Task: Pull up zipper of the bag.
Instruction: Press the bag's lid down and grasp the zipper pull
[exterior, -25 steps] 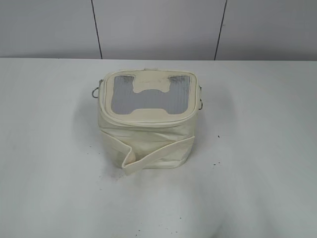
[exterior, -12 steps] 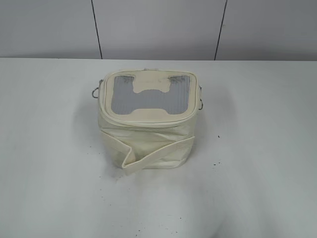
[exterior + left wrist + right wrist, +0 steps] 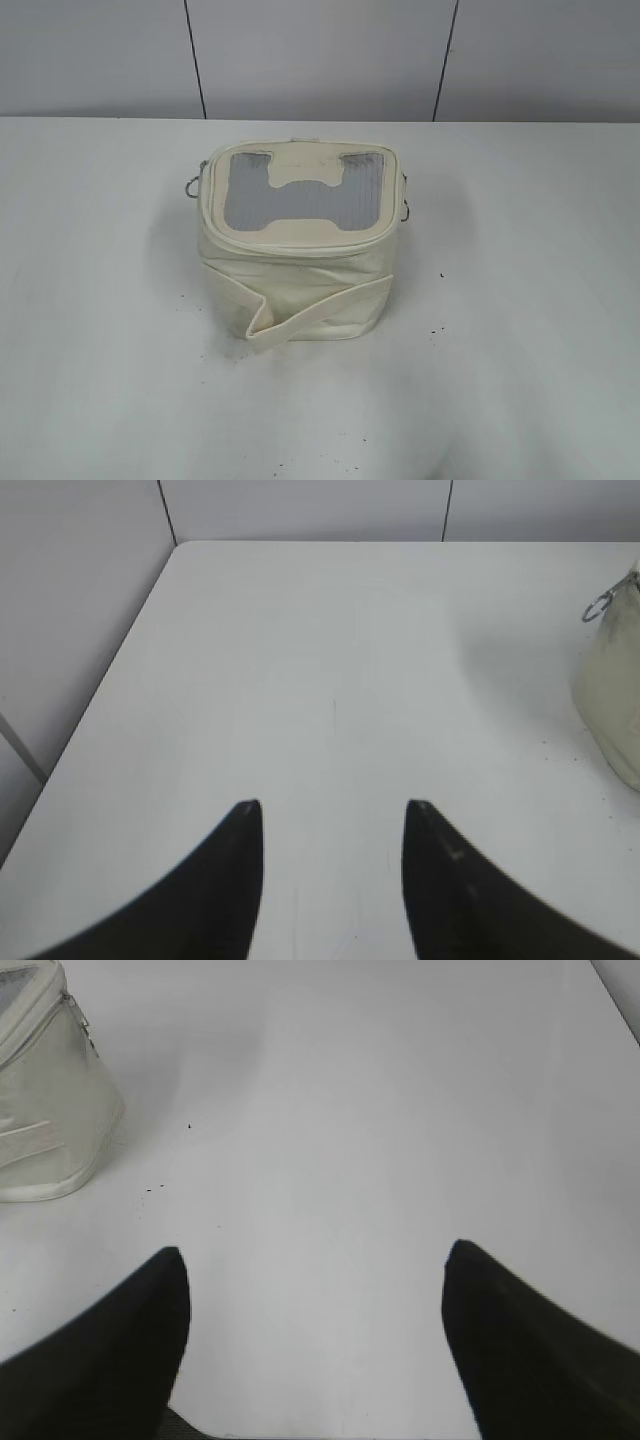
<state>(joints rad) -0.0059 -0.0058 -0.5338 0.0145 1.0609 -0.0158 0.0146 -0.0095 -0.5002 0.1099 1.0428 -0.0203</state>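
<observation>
**Bag standing alone, both grippers clear**

At the centre of the white table (image 3: 100,300) stood the bag (image 3: 300,270), upright, its lid with the grey window and bone-shaped patch (image 3: 303,190) facing up. The zipper (image 3: 300,247) ran around the lid rim; one metal ring (image 3: 190,187) hung at the bag's left side and another (image 3: 406,210) at its right. A flat strap (image 3: 320,315) crossed the near face. The left gripper (image 3: 333,810) sat well left of the bag, jaws spread and holding nothing. The right gripper (image 3: 315,1260) sat well right of it, jaws spread wider, also empty.
</observation>
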